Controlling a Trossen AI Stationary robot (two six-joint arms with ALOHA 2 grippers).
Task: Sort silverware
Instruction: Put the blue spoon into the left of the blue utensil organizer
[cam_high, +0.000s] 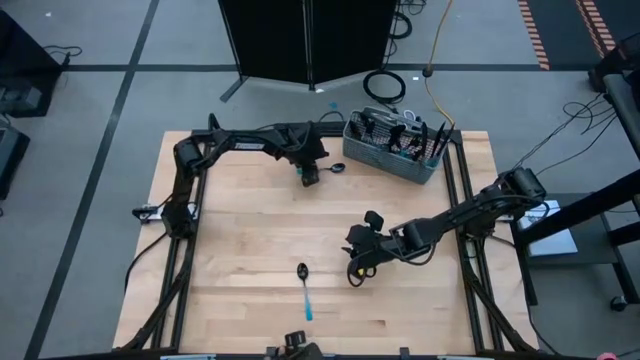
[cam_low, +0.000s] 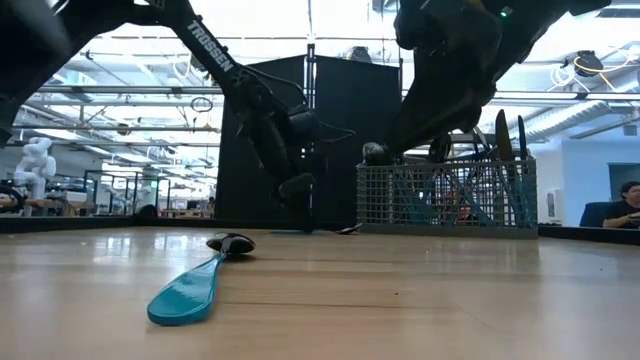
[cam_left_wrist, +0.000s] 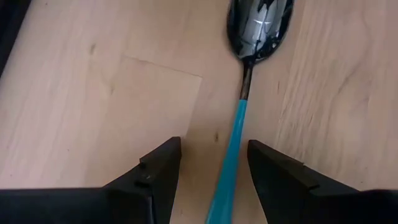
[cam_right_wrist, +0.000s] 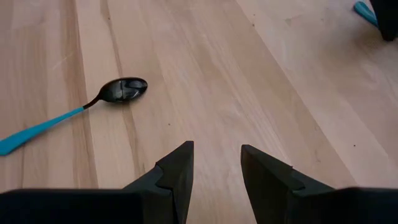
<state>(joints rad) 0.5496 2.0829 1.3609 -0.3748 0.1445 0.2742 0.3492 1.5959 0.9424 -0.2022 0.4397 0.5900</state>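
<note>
Spoon lies lengthwise (bowl toward basket, handle nearward).

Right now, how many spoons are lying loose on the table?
2. One spoon lies near the front edge, ahead of the right gripper. The other spoon lies by the basket, handle between the left gripper's open jaws. More may be hidden in the basket.

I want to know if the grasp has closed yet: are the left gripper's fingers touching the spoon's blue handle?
Apart. In the left wrist view the spoon runs between the open fingers of the left gripper, bare wood showing either side of the handle.
</note>
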